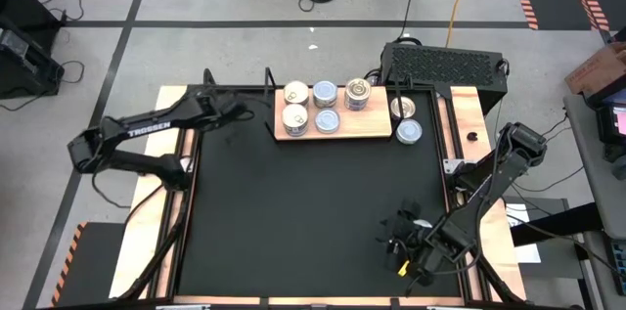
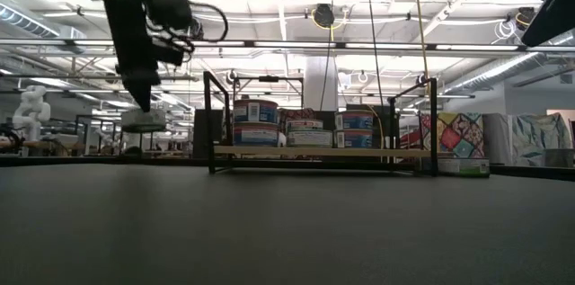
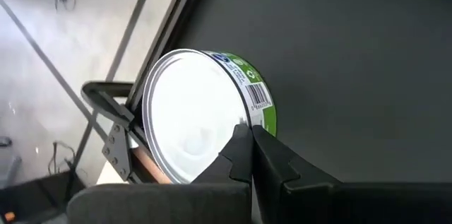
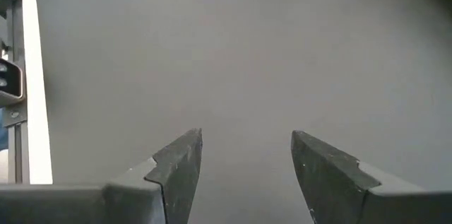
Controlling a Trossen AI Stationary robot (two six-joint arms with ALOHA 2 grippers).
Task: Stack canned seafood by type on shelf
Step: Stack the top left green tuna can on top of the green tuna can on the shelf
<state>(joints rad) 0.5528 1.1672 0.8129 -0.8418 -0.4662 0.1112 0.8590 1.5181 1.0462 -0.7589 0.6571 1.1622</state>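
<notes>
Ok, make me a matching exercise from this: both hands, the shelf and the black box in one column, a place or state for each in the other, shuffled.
Things:
1. left hand
2. right hand
3. shelf
4. black ribbed box

Places or states:
A. open and empty, over the near right corner of the table
B. at the table's far right corner
C. shut on a green-labelled tin
D. at the table's far side, loaded with tins

Pairs: 1-C, 2-A, 3-D, 4-B

Black table [image 1: 293, 222] carries the shelf [image 1: 377, 135] and two tins [image 1: 406, 119].
</notes>
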